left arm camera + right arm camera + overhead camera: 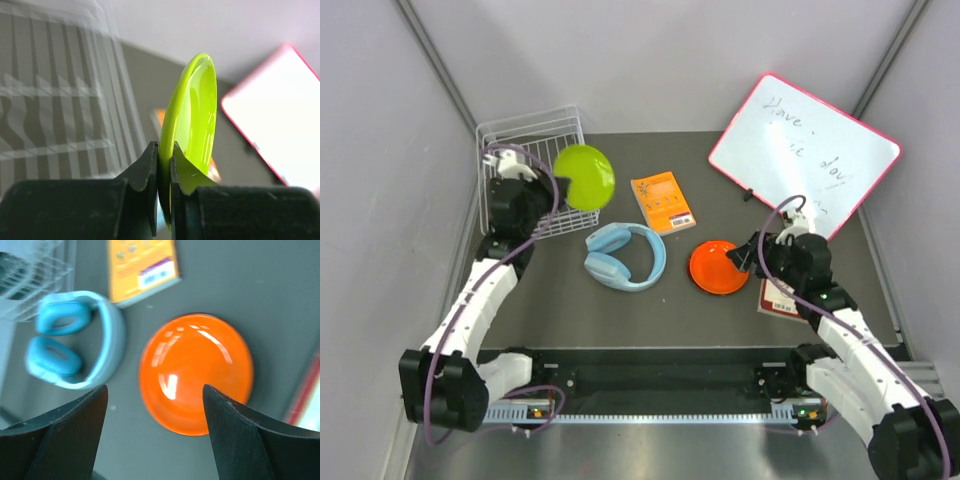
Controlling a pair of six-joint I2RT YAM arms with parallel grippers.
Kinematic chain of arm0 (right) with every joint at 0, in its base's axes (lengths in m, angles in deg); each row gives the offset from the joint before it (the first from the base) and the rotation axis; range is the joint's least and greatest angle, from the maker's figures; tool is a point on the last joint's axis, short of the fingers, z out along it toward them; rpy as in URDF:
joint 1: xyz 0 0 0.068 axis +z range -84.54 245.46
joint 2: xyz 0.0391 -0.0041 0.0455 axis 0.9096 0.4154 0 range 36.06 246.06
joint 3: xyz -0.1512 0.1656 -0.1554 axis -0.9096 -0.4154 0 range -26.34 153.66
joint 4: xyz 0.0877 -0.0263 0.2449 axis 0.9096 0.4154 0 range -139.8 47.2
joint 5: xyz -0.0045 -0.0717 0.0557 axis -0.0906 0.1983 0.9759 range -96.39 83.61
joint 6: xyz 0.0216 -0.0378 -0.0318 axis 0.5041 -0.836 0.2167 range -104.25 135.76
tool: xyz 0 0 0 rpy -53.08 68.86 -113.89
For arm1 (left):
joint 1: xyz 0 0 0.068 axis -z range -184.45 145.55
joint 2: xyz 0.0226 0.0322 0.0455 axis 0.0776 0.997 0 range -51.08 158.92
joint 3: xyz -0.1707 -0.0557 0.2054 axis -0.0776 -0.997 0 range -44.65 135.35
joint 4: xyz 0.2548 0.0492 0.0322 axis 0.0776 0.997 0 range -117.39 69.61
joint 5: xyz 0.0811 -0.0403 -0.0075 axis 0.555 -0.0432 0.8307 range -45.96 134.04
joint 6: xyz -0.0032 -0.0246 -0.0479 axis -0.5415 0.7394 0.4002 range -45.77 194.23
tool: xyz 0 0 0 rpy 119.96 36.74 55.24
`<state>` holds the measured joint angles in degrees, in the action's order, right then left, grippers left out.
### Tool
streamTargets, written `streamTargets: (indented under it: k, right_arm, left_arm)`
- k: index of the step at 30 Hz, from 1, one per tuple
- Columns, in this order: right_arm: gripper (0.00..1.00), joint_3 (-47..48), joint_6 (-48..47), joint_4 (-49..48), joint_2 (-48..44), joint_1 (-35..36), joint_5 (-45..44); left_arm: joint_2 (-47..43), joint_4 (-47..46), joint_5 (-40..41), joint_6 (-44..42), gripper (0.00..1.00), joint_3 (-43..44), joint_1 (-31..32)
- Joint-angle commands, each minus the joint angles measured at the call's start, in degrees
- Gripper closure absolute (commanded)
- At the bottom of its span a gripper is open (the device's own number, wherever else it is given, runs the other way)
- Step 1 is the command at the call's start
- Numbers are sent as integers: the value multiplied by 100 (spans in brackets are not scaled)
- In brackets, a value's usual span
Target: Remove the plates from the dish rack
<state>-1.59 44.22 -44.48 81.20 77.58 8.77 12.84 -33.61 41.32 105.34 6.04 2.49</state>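
Note:
My left gripper point(560, 185) is shut on the rim of the yellow-green plate point(585, 177) and holds it on edge in the air at the right side of the white wire dish rack point(520, 135). In the left wrist view the plate point(192, 115) stands upright between my closed jaws, the rack point(55, 90) blurred to its left. The orange plate point(718, 267) lies flat on the table. My right gripper point(745, 258) is open just above its right part; the plate lies in the middle of the right wrist view point(196, 371). The dark red and teal-blue plates are out of view.
Light blue headphones point(625, 256) lie mid-table, also in the right wrist view point(75, 347). An orange book point(662, 201) lies behind them. A pink-framed whiteboard point(803, 155) leans at the back right. A red-and-white booklet point(775, 297) lies under my right arm.

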Motion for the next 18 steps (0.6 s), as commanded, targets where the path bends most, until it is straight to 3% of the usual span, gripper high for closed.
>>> streamTargets:
  k: [1,8,12,18]
  right_arm:
    - [23,-242,861,-1330,-252,369,365]
    - [23,-480,1538,-2676,379,1388,13]
    - [23,-401,1723,-3212,837,1705,31]
    - [23,-208,1785,-3556,1128,2013,-39]
  left_arm:
    - [-231,-642,-1379,1097,100,-630,676]
    - [-82,-1557,-1415,1809,100,-1298,2037]
    - [50,-2067,-1503,2100,100,-1519,2355]
    - [217,-1892,-1364,2030,100,-1405,2619]
